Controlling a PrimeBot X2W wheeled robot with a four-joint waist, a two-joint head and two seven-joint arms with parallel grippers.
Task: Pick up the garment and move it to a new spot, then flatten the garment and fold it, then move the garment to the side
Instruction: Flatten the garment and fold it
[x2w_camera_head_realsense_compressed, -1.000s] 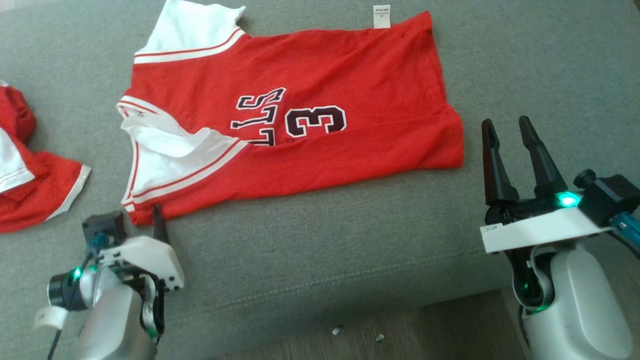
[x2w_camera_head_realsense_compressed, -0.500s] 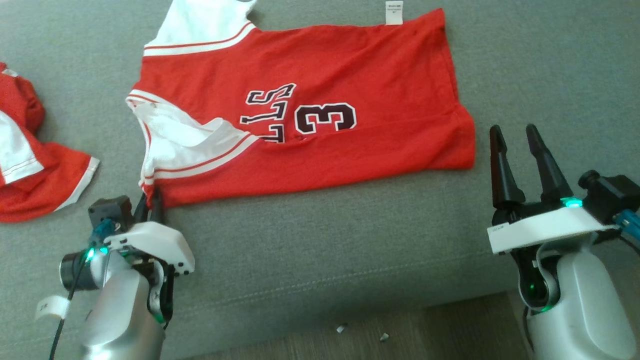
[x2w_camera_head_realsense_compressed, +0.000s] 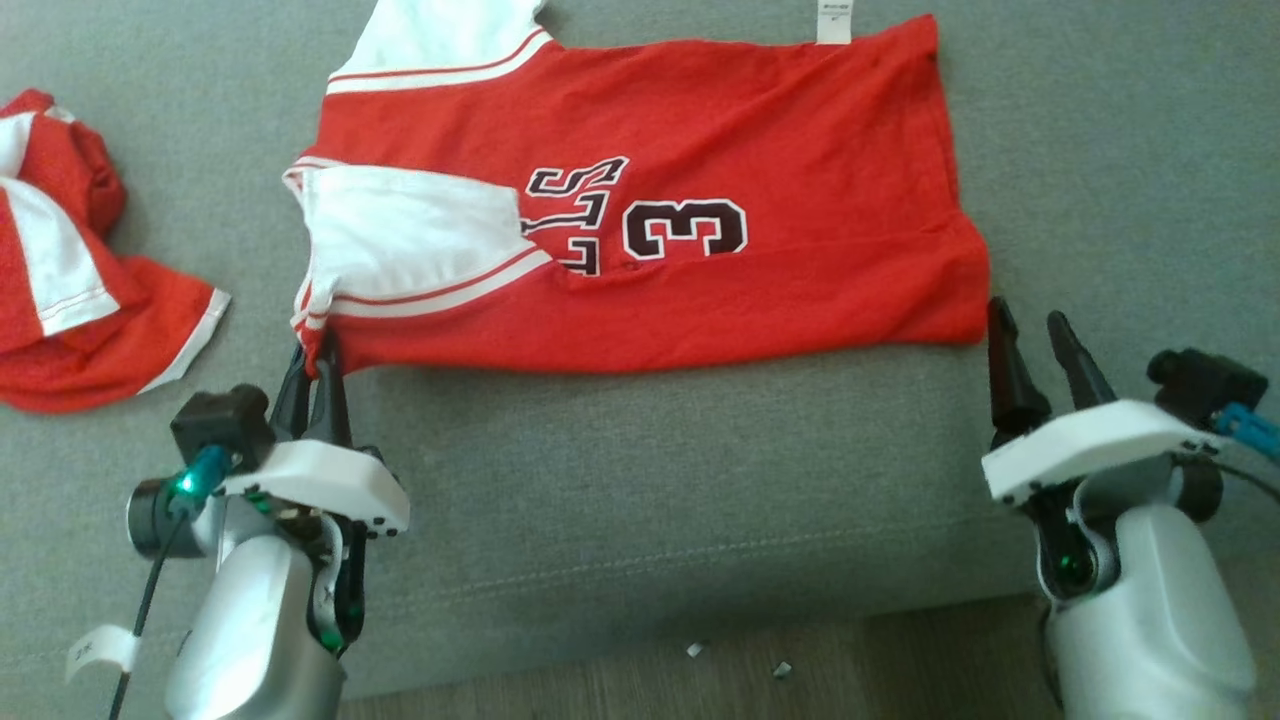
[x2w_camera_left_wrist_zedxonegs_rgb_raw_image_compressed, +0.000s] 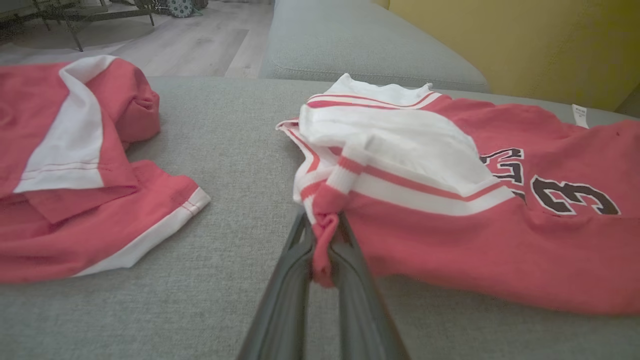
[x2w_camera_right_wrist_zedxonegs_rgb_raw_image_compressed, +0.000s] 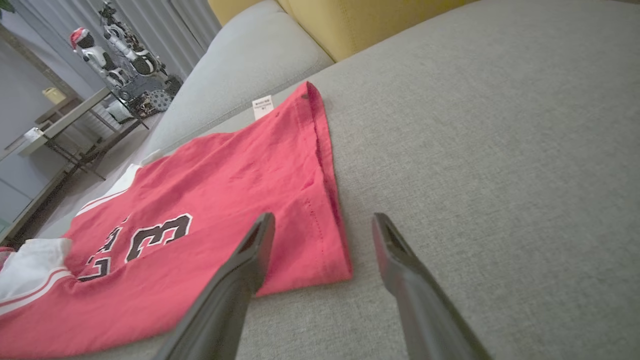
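Left gripper (x2w_camera_head_realsense_compressed: 316, 362) clamps jersey (x2w_camera_head_realsense_compressed: 780, 130) near-left corner, cloth bunched between fingers (x2w_camera_left_wrist_zedxonegs_rgb_raw_image_compressed: 282, 295). Right gripper (x2w_camera_head_realsense_compressed: 1025, 318) wide, empty, beside hem corner on sofa (x2w_camera_head_realsense_compressed: 650, 470).

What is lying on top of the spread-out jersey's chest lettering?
A white sleeve with red stripes is folded over the red jersey, hiding part of the black lettering. A few letters and a 3 show beside it. The covered letters cannot be read.
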